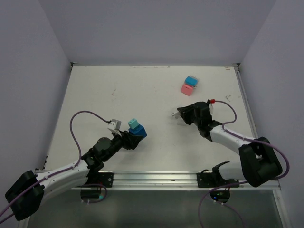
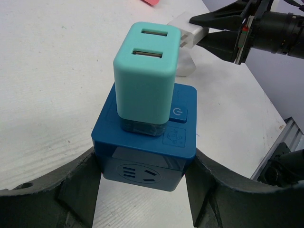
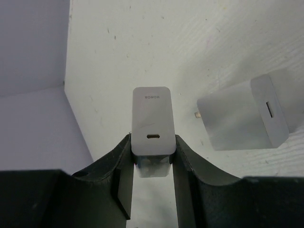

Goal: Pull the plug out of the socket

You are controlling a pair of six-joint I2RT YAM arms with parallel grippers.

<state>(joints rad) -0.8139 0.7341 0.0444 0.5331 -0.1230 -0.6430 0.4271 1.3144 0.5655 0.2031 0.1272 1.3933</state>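
My left gripper (image 2: 145,179) is clamped on the blue socket (image 2: 142,154), left of the bench's middle and toward the near edge, with the teal plug (image 2: 145,80) seated upright on top. My right gripper (image 3: 152,164) pinches a white charger (image 3: 152,118).

Top camera looks down from six o'clock over the tabletop (image 1: 118,95); close wrist cameras skim it, the left's catching the right hand (image 2: 192,30).

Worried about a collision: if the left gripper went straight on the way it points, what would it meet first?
Probably the white charger in the right gripper, across the table, with the left gripper's blue socket leading. Relative height is unclear.
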